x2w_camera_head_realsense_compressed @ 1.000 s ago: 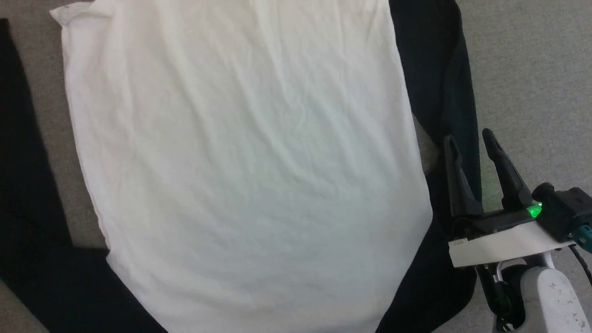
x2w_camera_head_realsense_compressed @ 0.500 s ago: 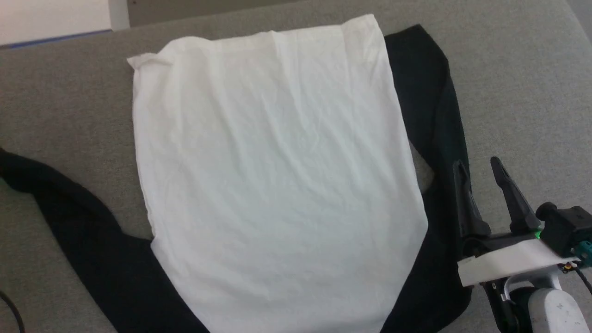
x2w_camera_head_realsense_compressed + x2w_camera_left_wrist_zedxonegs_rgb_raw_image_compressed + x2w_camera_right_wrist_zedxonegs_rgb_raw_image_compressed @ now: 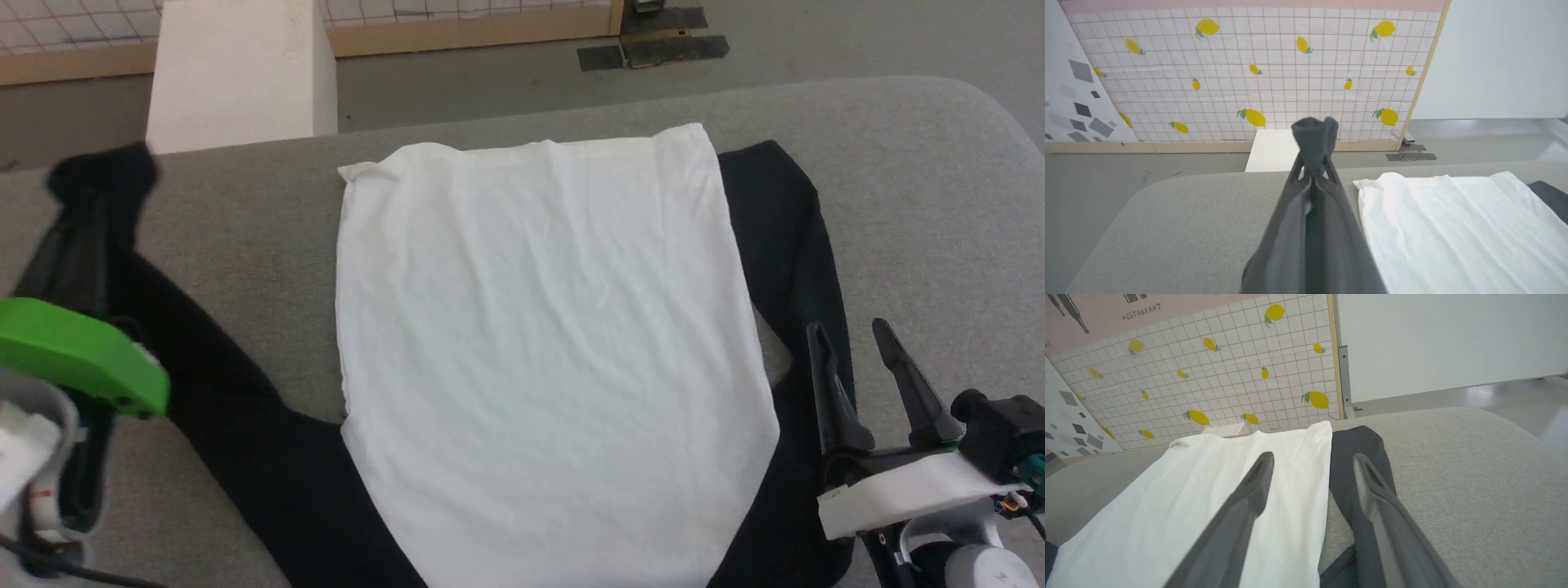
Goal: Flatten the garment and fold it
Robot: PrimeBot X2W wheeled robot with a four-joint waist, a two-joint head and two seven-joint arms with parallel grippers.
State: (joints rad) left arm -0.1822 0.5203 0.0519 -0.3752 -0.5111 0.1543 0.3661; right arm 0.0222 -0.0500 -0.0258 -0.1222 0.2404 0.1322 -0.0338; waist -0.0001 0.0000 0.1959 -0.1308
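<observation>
The garment (image 3: pixel 539 327) lies back side up on the grey padded surface (image 3: pixel 914 180), white body flat, no print showing. Its left black sleeve (image 3: pixel 229 384) runs up from the surface to my left gripper (image 3: pixel 94 204), which is shut on the cuff and holds it raised. In the left wrist view the cuff (image 3: pixel 1312 130) bunches above the closed fingertips of the left gripper (image 3: pixel 1312 173). The right black sleeve (image 3: pixel 784 237) lies along the body's right edge. My right gripper (image 3: pixel 853 335) hovers open over it, nothing between its fingers; the right wrist view shows this gripper (image 3: pixel 1312 459) above the body's edge.
The padded surface ends in a rounded far edge (image 3: pixel 816 86). Beyond it stand a white block (image 3: pixel 237 73), a lemon-patterned screen (image 3: pixel 1257 69) and a metal foot plate (image 3: pixel 653 49) on the grey floor. Bare padding lies right of the garment.
The head camera has tilted up, so the whole picture shifted down. My left gripper, holding the sleeve cuff, has come into view at the left. The right gripper stays open over the right sleeve.
</observation>
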